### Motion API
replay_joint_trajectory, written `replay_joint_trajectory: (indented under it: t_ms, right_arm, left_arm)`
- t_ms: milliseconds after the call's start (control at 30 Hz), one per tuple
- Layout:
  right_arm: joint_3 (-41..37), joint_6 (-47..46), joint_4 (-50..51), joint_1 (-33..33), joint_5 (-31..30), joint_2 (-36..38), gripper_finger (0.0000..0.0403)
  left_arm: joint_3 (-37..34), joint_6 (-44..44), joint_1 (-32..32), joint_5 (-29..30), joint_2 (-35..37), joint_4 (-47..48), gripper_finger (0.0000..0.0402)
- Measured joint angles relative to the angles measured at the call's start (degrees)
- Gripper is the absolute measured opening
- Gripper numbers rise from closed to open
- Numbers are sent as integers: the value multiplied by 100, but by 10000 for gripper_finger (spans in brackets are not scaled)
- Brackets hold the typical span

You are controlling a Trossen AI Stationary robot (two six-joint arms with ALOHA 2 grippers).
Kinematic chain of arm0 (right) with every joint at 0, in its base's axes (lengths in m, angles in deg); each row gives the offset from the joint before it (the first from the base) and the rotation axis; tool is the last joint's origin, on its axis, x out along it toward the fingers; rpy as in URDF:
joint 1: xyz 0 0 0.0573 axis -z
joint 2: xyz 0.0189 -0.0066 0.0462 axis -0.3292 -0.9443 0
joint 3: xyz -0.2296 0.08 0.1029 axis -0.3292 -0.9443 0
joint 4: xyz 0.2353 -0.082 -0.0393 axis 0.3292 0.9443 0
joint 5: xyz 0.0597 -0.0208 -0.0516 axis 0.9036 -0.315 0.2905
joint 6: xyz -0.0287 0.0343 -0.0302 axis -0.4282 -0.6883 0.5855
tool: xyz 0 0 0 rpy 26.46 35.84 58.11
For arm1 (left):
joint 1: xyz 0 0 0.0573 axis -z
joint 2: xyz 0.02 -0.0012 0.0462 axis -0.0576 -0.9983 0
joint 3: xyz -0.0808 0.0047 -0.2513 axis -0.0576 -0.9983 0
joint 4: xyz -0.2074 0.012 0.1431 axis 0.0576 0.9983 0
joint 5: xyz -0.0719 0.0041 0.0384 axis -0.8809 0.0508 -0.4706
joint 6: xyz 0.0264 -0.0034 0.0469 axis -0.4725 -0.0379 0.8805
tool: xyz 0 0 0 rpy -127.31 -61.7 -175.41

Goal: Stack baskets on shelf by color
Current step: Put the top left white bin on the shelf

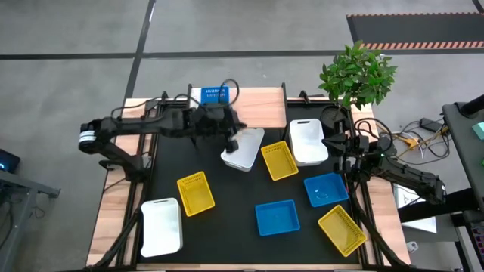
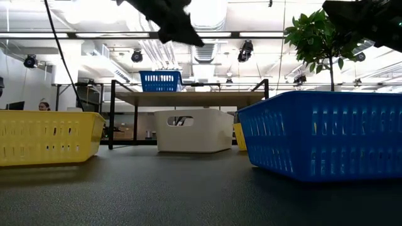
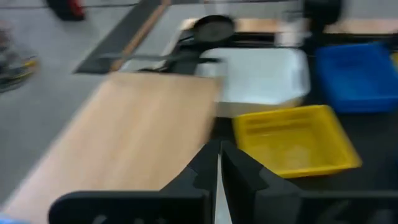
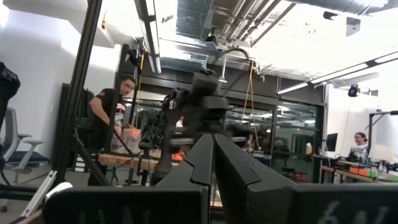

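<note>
My left gripper (image 1: 232,141) (image 3: 219,155) is shut and empty. In the low view it (image 2: 190,39) hangs high above a white basket (image 1: 243,149) (image 2: 191,130) that rests on its bottom on the table, just in front of the shelf (image 1: 257,98) (image 2: 188,98). One blue basket (image 1: 214,94) (image 2: 161,80) stands on the shelf's plank. On the table lie two more white baskets (image 1: 308,140) (image 1: 161,225), three yellow ones (image 1: 278,160) (image 1: 195,193) (image 1: 342,229) and two blue ones (image 1: 325,189) (image 1: 276,217). My right gripper (image 1: 330,141) (image 4: 212,146) is shut, raised at the table's right side.
A potted plant (image 1: 357,72) stands at the far right corner beside the right arm's base. The shelf's plank (image 3: 137,124) is bare to the right of the blue basket. People (image 4: 115,106) stand in the room beyond the table.
</note>
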Motion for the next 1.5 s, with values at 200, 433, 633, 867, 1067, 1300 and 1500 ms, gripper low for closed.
replay_joint_trajectory:
  t_ms: [200,433,633,867,1067,1300,1500]
  right_arm:
    - [0,116,-9,-1,-1,0,9]
    - [0,110,-13,0,-2,0,9]
    - [0,89,-13,-1,-2,0,9]
    - [0,3,31,0,-2,0,9]
    - [0,-267,103,-2,0,-3,9]
    - [96,598,-119,0,-39,2,9]
    - [607,306,-82,-2,310,-24,9]
  left_arm:
    - [-102,44,1081,-131,8,34,0]
    - [-188,9,1822,-112,18,110,0]
    - [-488,-3,1983,-99,18,96,2]
    - [-877,-151,1983,140,-20,80,72]
    - [-698,315,1945,618,-608,-60,161]
    - [-101,790,1921,620,-1334,689,206]
    - [96,761,1931,789,-1442,1322,208]
